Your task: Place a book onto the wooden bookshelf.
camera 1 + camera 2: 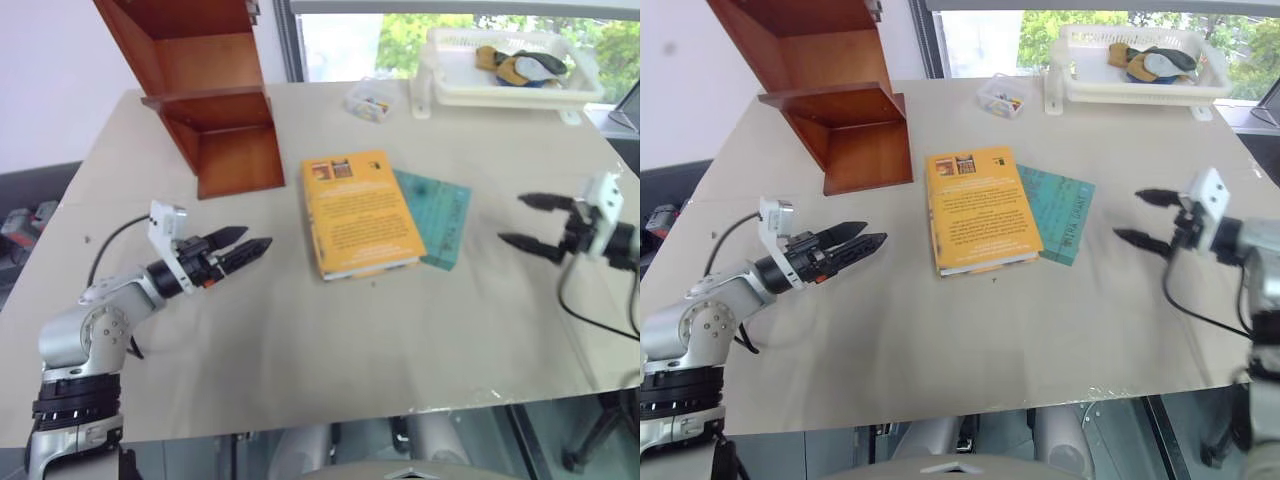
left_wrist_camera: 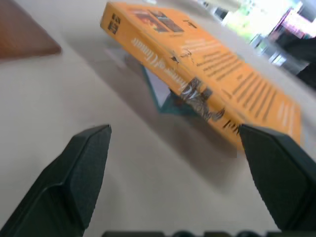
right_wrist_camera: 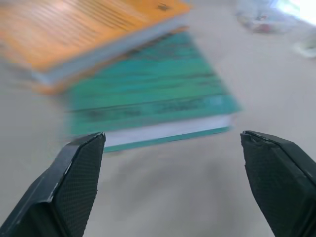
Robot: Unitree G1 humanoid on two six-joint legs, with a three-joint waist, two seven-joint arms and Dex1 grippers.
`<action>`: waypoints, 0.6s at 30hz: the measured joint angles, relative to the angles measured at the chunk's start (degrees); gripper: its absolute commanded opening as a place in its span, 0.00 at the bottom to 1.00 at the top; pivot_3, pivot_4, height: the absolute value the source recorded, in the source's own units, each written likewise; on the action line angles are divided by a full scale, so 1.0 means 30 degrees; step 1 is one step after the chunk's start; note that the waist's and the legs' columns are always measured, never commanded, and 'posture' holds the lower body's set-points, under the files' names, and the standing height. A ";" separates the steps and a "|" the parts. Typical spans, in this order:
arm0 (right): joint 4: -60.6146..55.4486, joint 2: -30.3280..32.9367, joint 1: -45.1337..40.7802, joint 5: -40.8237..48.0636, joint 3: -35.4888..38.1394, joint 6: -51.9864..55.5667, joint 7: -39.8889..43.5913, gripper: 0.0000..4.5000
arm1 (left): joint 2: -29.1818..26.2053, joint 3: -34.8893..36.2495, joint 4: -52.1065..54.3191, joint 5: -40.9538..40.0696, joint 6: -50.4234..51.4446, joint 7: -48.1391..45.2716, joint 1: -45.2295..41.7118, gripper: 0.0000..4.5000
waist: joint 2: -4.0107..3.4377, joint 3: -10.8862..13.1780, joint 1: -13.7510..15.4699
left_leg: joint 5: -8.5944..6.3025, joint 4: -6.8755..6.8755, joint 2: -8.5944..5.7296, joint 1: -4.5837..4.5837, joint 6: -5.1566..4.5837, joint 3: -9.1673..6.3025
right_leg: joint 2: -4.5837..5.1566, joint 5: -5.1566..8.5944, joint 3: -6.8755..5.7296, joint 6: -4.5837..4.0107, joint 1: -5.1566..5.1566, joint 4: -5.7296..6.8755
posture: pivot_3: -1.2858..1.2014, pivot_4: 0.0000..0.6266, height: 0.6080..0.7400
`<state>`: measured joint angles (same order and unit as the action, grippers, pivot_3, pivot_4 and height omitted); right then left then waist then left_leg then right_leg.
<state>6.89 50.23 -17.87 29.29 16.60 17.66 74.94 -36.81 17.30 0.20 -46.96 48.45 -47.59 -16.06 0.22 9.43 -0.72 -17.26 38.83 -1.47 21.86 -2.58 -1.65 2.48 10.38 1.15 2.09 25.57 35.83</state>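
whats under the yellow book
A teal book lies partly under the yellow book, its right part sticking out on the table. How far it reaches underneath is covered.

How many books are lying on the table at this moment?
2. The yellow-orange book lies flat near the table's middle, in front of the wooden bookshelf. The teal book lies beside it, partly tucked under its edge. Others may be hidden.

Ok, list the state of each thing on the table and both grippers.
Book: flat, closed, resting partly on the teal book.
Teal book: flat, closed, partly under the book.
Bookshelf: near shelves bare.
Tray: holds some items.
Left gripper: open, empty, pointing at the book.
Right gripper: open, empty.
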 measured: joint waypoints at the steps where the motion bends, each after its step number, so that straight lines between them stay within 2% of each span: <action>1: -0.2499 0.0498 0.1317 0.1483 0.0909 0.1789 -0.0079 1.00 | 0.0304 -0.0014 -0.0255 -0.0697 0.0994 0.0065 -0.0338 0.99 | 0.0025 -0.0014 -0.0046 | -0.0006 0.0031 0.0018 -0.0033 -0.0007 0.0006 | -0.0025 0.0000 -0.0002 0.0001 -0.0035 0.0007 | 0.52 0.24 1.00; 5: -0.8547 0.1419 0.4847 0.5749 0.3959 0.6103 -0.0862 1.00 | 0.1780 0.0024 -0.1625 -0.3059 0.4738 0.0653 -0.1737 0.99 | 0.0078 -0.0032 0.0023 | -0.0006 0.0157 0.0041 -0.0116 -0.0008 -0.0063 | -0.0072 0.0001 -0.0081 0.0007 -0.0193 0.0015 | 0.52 0.24 1.00; 8: -1.1302 0.1454 0.6335 0.8099 0.5523 0.7940 -0.1950 1.00 | 0.2735 0.0030 -0.3810 -0.3740 0.6658 0.1197 -0.3141 0.99 | 0.0151 0.0011 0.0053 | -0.0002 0.0177 0.0034 -0.0347 -0.0008 -0.0041 | -0.0142 0.0051 -0.0076 0.0082 -0.0403 0.0007 | 0.52 0.24 1.00; 11: -1.2438 0.1450 0.7316 0.8872 0.6340 0.8292 -0.2457 1.00 | 0.3351 -0.0001 -0.6423 -0.3629 0.7375 0.1221 -0.4705 0.99 | 0.0184 0.0004 0.0087 | 0.0002 0.0188 0.0028 -0.0446 -0.0009 -0.0038 | -0.0168 0.0104 -0.0079 0.0026 -0.0509 -0.0005 | 0.52 0.24 1.00; 14: -1.2640 0.1452 0.7968 0.8915 0.6568 0.8282 -0.2622 1.00 | 0.3785 -0.0146 -0.8368 -0.3129 0.7471 0.1105 -0.5782 0.99 | 0.0191 0.0003 0.0082 | 0.0006 0.0190 0.0026 -0.0437 -0.0005 -0.0027 | -0.0172 0.0063 -0.0069 0.0092 -0.0499 -0.0005 | 0.52 0.24 1.00; 18: -1.2661 0.1457 0.8288 0.8728 0.6605 0.8168 -0.2694 1.00 | 0.4179 -0.0217 -1.1266 -0.2231 0.7370 0.0676 -0.7364 0.99 | 0.0191 0.0003 0.0078 | 0.0005 0.0177 0.0023 -0.0385 0.0001 -0.0032 | -0.0159 0.0017 -0.0067 0.0013 -0.0448 -0.0011 | 0.52 0.24 1.00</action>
<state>-31.09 54.60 6.99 55.47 36.41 42.16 66.86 -24.27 16.65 -33.60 -53.66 70.56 -45.56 -38.15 0.79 9.44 -0.49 -17.25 39.36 -1.40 20.71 -2.57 -1.75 2.00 10.43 0.95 2.13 24.23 35.80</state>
